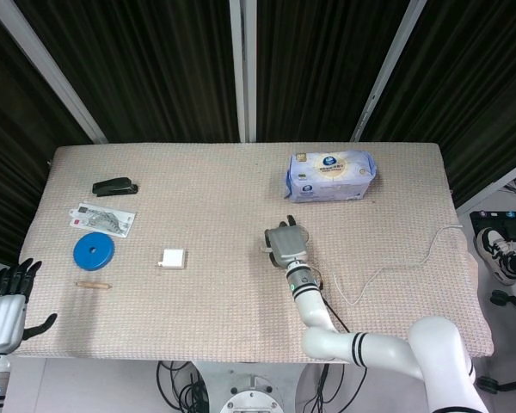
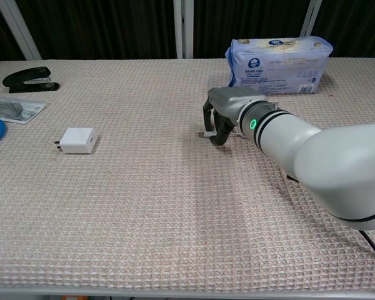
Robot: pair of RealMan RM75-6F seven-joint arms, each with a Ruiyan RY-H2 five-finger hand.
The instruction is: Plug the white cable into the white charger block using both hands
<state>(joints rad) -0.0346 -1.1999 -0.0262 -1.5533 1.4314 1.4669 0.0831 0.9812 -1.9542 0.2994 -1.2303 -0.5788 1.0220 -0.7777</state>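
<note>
White charger block [image 2: 79, 140] sits on the counter [image 2: 175, 206], well apart from my right hand [image 2: 225, 115], fingers curled around the white cable [image 1: 387, 271] plug.

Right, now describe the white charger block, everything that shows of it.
The white charger block is a small, squarish plastic-looking cube with rounded edges. It lies flat on the woven beige table cover, left of centre, with short metal prongs sticking out of its left side in the chest view. Nothing touches it but the cover. The blue disc lies further left, and the right robot hand is well off to its right.
</note>
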